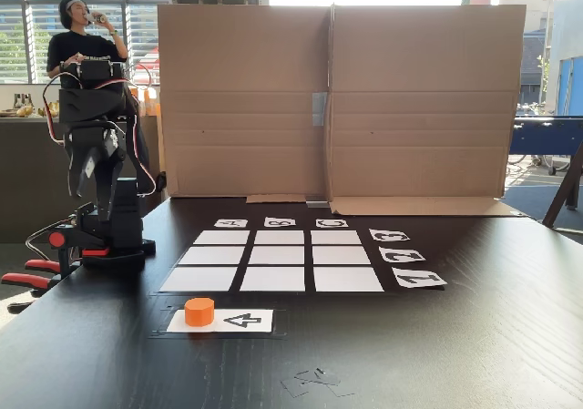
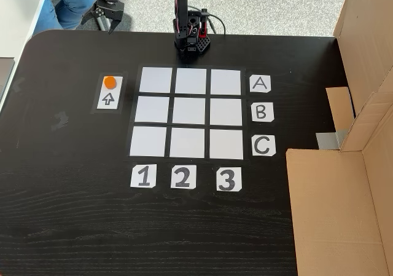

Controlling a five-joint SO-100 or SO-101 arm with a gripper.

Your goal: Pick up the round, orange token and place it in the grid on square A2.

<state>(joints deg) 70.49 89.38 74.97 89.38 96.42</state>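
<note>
While the arm sits folded at the counter's point(image 1: 510, 336) left edge in a fixed view, the token point(image 1: 199, 311) rests untouched on the arrow card point(image 1: 239, 320), just in front of the grid point(image 1: 273, 260), so the pick looks not yet begun. From above in a fixed view, the pincer point(image 2: 105, 21) hangs wide open and empty beyond the counter edge, well apart from the token point(image 2: 109, 82). Square A2 point(image 2: 191, 81) lies bare, as do all nine cells; next move calls for reaching down over the token.

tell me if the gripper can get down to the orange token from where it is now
Probably yes. The token sits uncovered on the arrow card, beside the grid, and nothing stands between it and the gripper, which hangs past the table edge nearby.
</note>
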